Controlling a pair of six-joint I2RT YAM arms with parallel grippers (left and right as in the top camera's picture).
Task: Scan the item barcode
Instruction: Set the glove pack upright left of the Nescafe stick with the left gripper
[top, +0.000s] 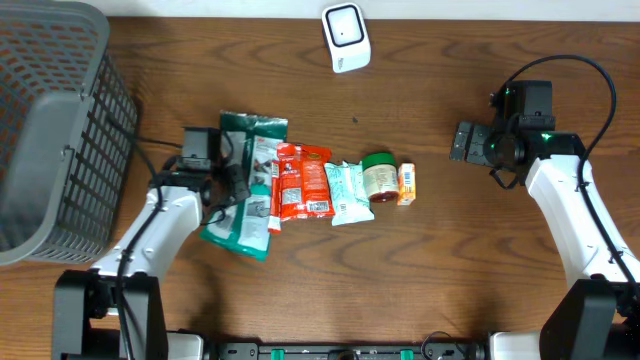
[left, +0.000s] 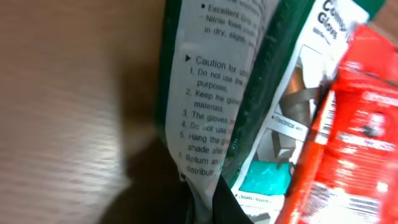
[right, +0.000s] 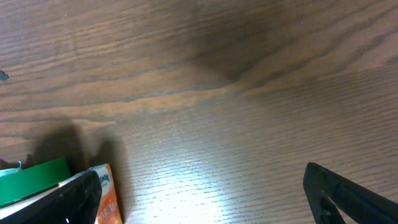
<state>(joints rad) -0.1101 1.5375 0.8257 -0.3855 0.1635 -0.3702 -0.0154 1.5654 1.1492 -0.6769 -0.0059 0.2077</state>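
1 glove pkt (left: 208, 99) in L tool (left: 206, 206), 1 scanner (top: 346, 38)

Mid-table crowded, right side open
Item row (top: 330, 185) beside glove pack (top: 236, 232) blocks centre; basket (top: 60, 130) walls left; table (top: 470, 250) bare right.

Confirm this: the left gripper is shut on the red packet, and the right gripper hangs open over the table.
Wrong on one point: the left gripper is shut on the green glove packet, not the red packet beside it, as the left wrist view shows. The right gripper does hang open over the table.
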